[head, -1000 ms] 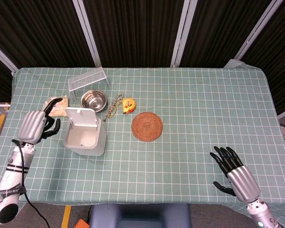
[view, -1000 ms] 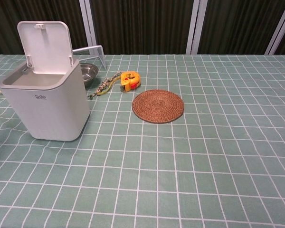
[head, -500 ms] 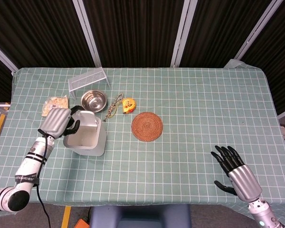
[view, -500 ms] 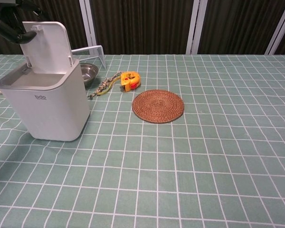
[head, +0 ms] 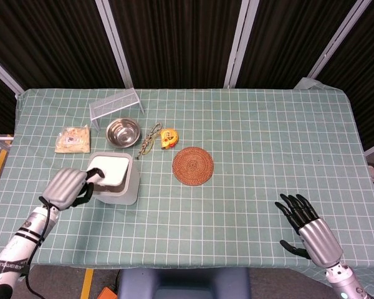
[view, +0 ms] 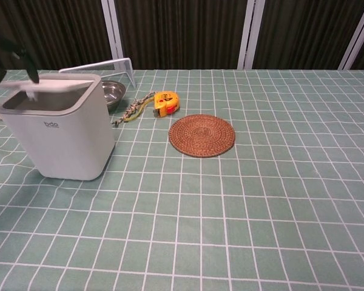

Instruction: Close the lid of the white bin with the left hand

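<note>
The white bin (head: 115, 180) stands at the table's left and shows large in the chest view (view: 56, 133). Its lid (head: 111, 168) is down almost flat over the opening, and in the chest view the lid (view: 51, 85) still sits slightly raised at the front. My left hand (head: 69, 187) is just left of the bin, and its dark fingers (head: 91, 179) bend over onto the lid's front edge, one finger (view: 25, 65) touching it. My right hand (head: 307, 223) rests far away near the front right edge, fingers spread and holding nothing.
Behind the bin are a steel bowl (head: 123, 132), a wire rack (head: 116, 103) and a snack bag (head: 73, 139). A yellow tape measure (head: 167, 137) with a cord (head: 149, 141) and a round woven mat (head: 192, 166) lie to the bin's right.
My left hand came over the upright lid and swung forward and down, bringing the lid from upright to nearly flat. The right hand stayed put.
</note>
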Available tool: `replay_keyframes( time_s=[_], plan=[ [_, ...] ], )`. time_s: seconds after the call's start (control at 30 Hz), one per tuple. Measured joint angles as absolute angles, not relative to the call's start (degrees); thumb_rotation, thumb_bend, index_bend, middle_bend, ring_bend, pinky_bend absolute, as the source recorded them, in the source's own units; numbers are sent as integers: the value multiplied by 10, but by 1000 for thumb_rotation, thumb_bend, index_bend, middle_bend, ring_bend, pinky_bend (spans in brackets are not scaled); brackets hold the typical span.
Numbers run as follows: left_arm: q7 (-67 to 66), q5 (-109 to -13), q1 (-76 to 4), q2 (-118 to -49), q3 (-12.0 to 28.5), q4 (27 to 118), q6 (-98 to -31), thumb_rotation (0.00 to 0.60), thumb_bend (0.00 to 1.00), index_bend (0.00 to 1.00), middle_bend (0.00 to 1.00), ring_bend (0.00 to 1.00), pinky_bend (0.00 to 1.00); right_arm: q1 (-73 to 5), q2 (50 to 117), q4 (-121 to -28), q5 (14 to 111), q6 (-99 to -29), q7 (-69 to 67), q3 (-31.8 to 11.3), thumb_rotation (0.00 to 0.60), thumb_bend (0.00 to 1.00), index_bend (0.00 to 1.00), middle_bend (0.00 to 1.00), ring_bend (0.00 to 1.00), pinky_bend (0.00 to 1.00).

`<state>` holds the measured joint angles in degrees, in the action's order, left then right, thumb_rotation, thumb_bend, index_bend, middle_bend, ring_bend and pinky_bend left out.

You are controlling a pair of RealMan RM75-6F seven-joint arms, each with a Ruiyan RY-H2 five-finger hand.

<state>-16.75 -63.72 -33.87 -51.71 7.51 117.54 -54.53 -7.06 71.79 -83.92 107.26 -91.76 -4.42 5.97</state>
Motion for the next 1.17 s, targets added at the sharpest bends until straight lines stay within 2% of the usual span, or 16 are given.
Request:
replay_keyframes(
  time_s=[0.1,0.27,0.4,0.47,0.57,0.63,0.67,0.7,0.77,0.8,0.87,1.0,1.1,1.17],
  plan=[
    [-163,-653,-332,-510,55,1176,-524,600,727,324,1000,1000,1000,-71,718,-840,1075,-917,-44,61,600,264,0,0,0,0],
    [-164,-655,-332,-514,45,1169,-512,600,726,310,1000,1000,1000,-70,717,-841,1079,-920,-46,64,600,264,0,0,0,0],
    [-155,-669,-327,-516,40,1171,-511,600,714,193,995,996,1000,-69,714,-842,1078,-923,-49,64,600,264,0,0,0,0],
    [-140,-694,-317,-517,42,1173,-536,600,682,129,953,968,1000,-68,713,-843,1077,-923,-49,64,600,264,0,0,0,0],
    [-103,-768,-289,-521,40,1170,-604,600,629,70,815,827,999,-68,710,-844,1075,-921,-49,64,600,264,0,0,0,0],
    [-75,-836,-262,-524,33,1161,-668,600,613,63,675,655,893,-68,709,-846,1074,-919,-49,64,600,264,0,0,0,0],
    [-63,-866,-248,-525,28,1154,-699,600,600,63,572,536,739,-68,708,-847,1074,-919,-48,65,600,264,0,0,0,0],
    [-50,-906,-228,-529,21,1142,-741,600,582,62,450,400,527,-68,708,-847,1074,-919,-47,65,600,264,0,0,0,0],
    [-34,-958,-194,-537,8,1114,-806,600,535,61,199,136,172,-68,708,-848,1074,-916,-44,66,600,264,0,0,0,0],
    [-27,-983,-168,-546,-1,1089,-848,600,501,61,76,34,51,-68,708,-848,1074,-915,-43,66,600,264,0,0,0,0],
    [-23,-1005,-130,-565,-12,1042,-908,600,469,61,2,0,1,-68,708,-850,1075,-912,-40,68,600,264,0,0,0,0],
    [-21,-1015,-41,-637,-31,915,-1010,600,444,44,0,0,0,-69,710,-851,1074,-908,-36,67,600,264,0,0,0,0],
    [-24,-1010,6,-664,-38,859,-1026,600,444,38,0,0,0,-70,709,-855,1071,-902,-37,68,600,264,0,0,0,0],
    [-24,-1001,12,-664,-41,853,-1022,600,443,38,0,0,0,-70,709,-855,1068,-900,-33,67,600,264,0,0,0,0]
  ],
)
